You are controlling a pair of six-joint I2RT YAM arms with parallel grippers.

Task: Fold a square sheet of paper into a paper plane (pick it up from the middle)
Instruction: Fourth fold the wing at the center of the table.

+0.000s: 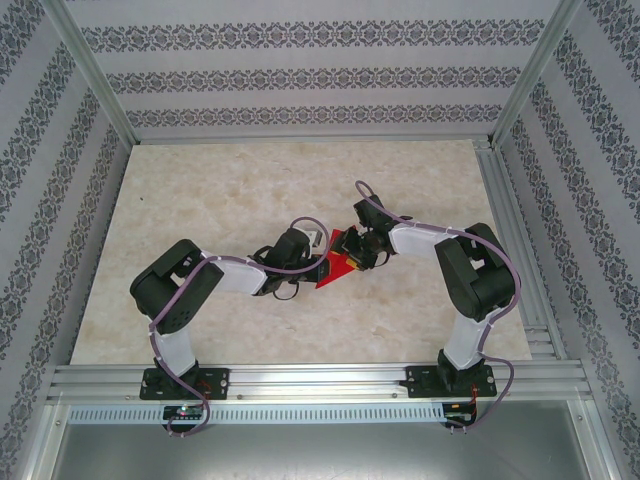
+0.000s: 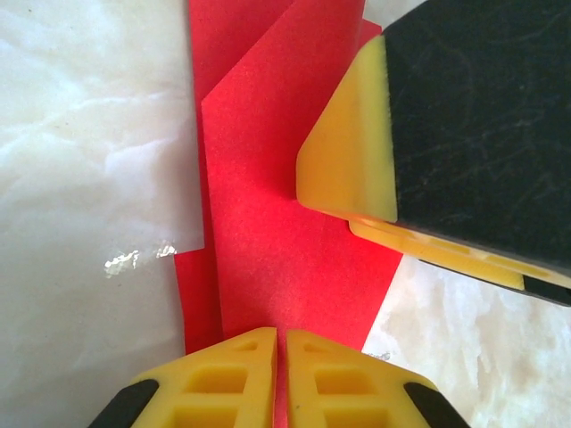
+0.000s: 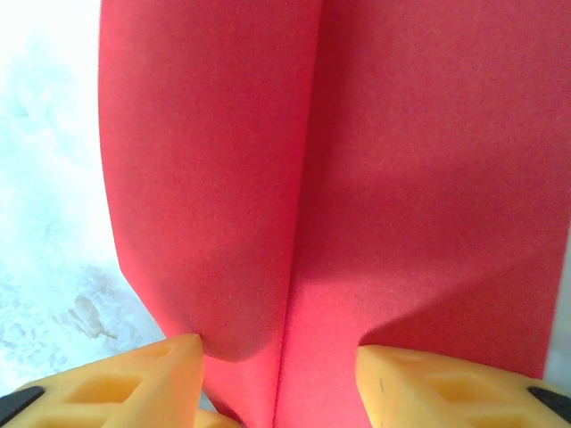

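Seen from above, the red paper plane (image 1: 338, 265) lies mid-table (image 1: 200, 200) between the left gripper (image 1: 315, 255) and the right gripper (image 1: 366, 250). Its long axis slants near-left to far-right, with bare marble all around. At the left wrist, the left gripper's jaws are pinched together on the plane's edge. At the right wrist, the yellow fingers (image 3: 161, 374) stand apart, straddling a lengthwise crease.

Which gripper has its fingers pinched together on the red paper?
The left gripper: fingers nearly touching, paper plane between them. The right gripper stands open.
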